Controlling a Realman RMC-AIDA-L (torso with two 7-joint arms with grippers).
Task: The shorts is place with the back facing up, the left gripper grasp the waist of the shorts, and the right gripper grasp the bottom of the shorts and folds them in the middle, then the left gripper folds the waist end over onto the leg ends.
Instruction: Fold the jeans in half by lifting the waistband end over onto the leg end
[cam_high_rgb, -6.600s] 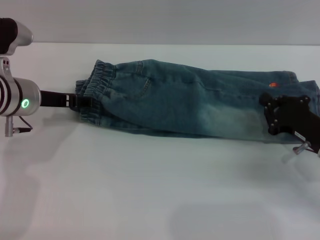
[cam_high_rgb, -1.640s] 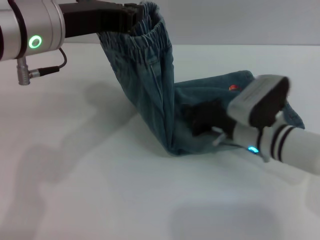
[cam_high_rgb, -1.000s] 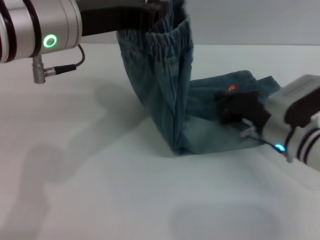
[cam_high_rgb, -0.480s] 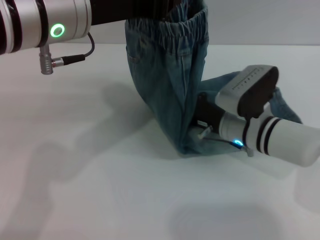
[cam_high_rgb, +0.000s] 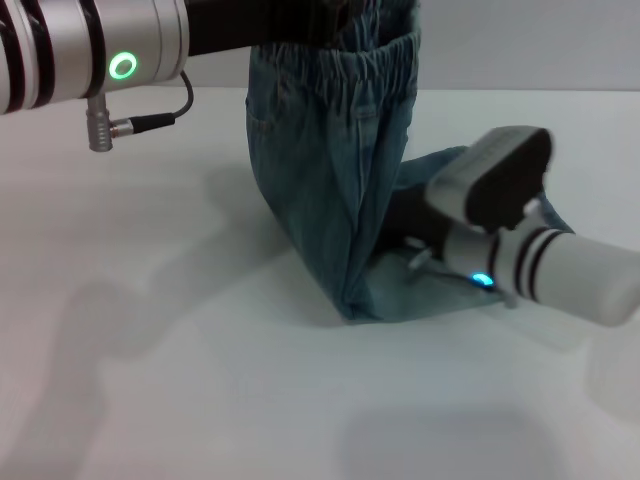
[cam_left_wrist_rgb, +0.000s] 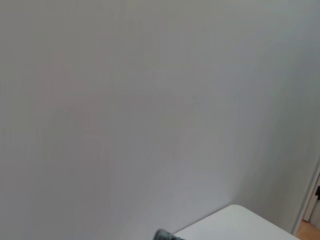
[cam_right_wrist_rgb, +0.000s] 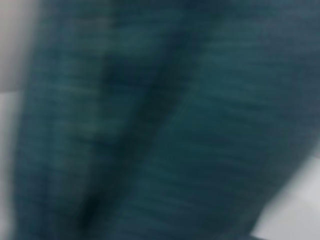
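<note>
In the head view we saw the left gripper (cam_high_rgb: 318, 18) high near the top middle of the scene, closed on the waist (cam_high_rgb: 372, 52) of the shorts (cam_high_rgb: 318, 190), so the upper part of the denim hung down from it while the fold touched the white table (cam_high_rgb: 160, 330). The rest of the shorts lay flat on the table toward the right. The right gripper (cam_high_rgb: 405, 222) was low at the right, just beside the hanging denim and over the flat part; we could not tell if it was open or closed. In the left wrist view we saw only a pale wall (cam_left_wrist_rgb: 125, 100) and a table corner. In the right wrist view, blurred denim filled almost everything.
</note>
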